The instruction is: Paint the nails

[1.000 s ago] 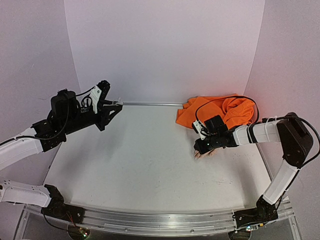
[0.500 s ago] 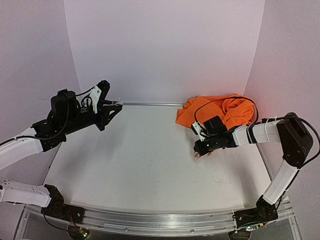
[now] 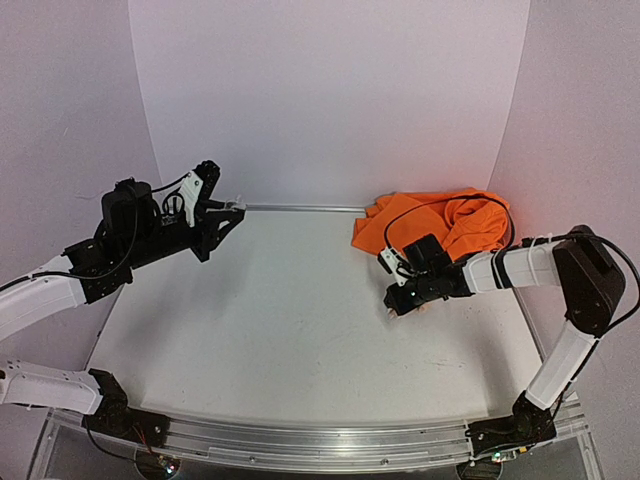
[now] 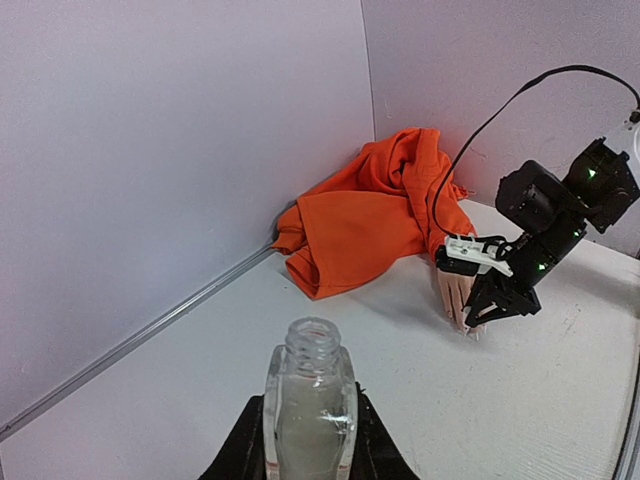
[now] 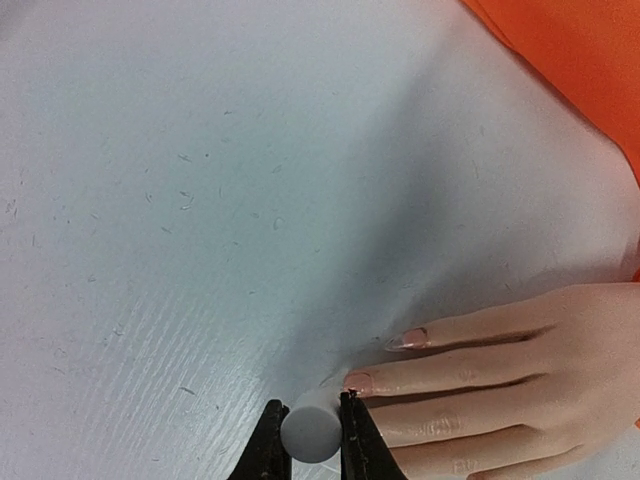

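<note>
The pale mannequin hand (image 5: 520, 370) lies flat on the table, fingers pointing left, its orange sleeve (image 3: 440, 222) behind it. Two pink nails (image 5: 407, 340) show in the right wrist view. My right gripper (image 5: 310, 432) is shut on a grey-white round cap of a brush (image 5: 311, 432), right beside the tip of the second finger. In the top view it (image 3: 398, 303) sits over the fingertips. My left gripper (image 4: 308, 440) is shut on a small clear open bottle (image 4: 310, 405), held upright in the air at the far left (image 3: 232, 208).
The white table (image 3: 270, 310) is bounded by purple walls at back and sides. The orange cloth (image 4: 370, 215) is heaped in the back right corner. A black cable (image 4: 500, 115) arcs over the right arm.
My right gripper has shifted slightly left and toward the front along the mannequin's fingertips. The left arm with the bottle has not moved.
</note>
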You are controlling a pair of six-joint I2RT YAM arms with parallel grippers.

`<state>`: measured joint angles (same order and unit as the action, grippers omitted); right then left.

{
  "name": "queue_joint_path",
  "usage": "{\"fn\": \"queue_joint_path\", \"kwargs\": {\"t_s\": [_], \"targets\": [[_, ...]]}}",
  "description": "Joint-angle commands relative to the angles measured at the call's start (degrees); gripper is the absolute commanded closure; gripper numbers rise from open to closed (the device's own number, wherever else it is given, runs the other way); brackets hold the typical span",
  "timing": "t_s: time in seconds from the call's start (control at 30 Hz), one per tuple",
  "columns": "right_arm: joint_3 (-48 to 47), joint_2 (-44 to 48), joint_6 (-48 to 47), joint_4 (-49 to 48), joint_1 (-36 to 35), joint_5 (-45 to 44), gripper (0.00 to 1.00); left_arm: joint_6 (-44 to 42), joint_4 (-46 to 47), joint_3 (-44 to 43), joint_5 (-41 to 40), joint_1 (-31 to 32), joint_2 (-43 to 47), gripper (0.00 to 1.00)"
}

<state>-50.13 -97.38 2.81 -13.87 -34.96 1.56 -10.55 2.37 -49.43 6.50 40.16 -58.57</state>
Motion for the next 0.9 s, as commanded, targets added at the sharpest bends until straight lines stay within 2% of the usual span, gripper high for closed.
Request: {"fn": "queue_joint_path", "kwargs": {"t_s": [0.0,0.13,0.3,0.87], "targets": [[-1.20,0.13,0.27,1.91,-0.71,1.60,1.00,0.31,1.83,-0.49,1.12,-0.35,0.71,1.00],[-0.85,2.03,0.24,1.24,-0.81,1.33,1.00,0.35,1.81,-0.49,1.14,-0.35,0.81,1.00],[-0.01,4.43,0.87,0.01,-0.81,-3.40,1.00,0.39,1.77,-0.46,1.19,-0.35,0.84,1.00],[-1.28,0.93,0.53,-0.74,-0.77,-5.81,1.00,0.41,1.83,-0.52,1.14,-0.35,0.65,1.00]]}}
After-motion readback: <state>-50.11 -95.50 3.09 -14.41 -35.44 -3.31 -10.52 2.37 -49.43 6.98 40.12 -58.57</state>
